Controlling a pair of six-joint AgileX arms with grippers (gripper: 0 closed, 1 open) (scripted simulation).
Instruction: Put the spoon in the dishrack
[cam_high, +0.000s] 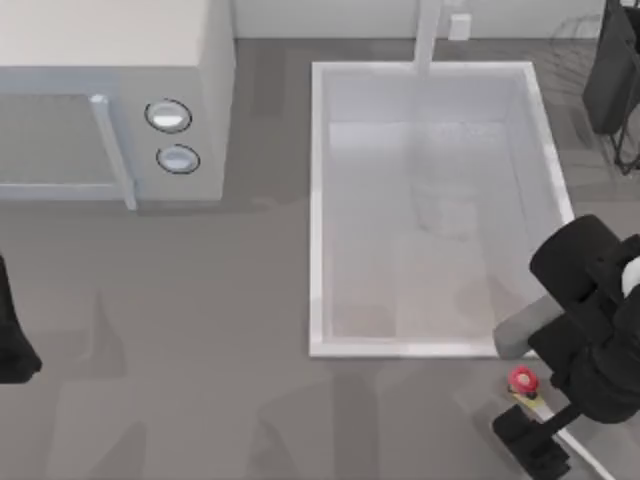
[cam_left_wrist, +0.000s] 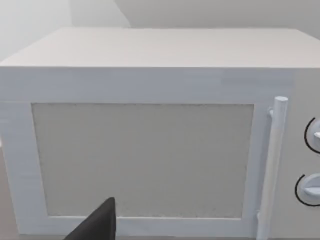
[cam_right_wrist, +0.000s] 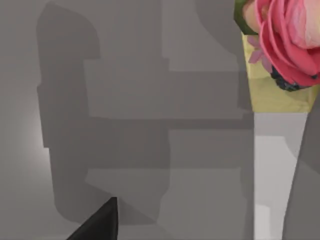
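At the desk's near right corner, the right tool hangs over the spoon.
Whether that tool is spread, narrow or gripping I cannot tell. The spoon lies on the desk just outside the sink, red end toward the basin. The dishrack sits well apart at the far right corner. My left tool is parked at the left edge. Likely risk: the thin handle slips or pivots in a poor pinch and drops into the sink on the way across. The right wrist view shows the spoon's red end as petal-like folds above the yellow neck; the left wrist view faces the microwave.
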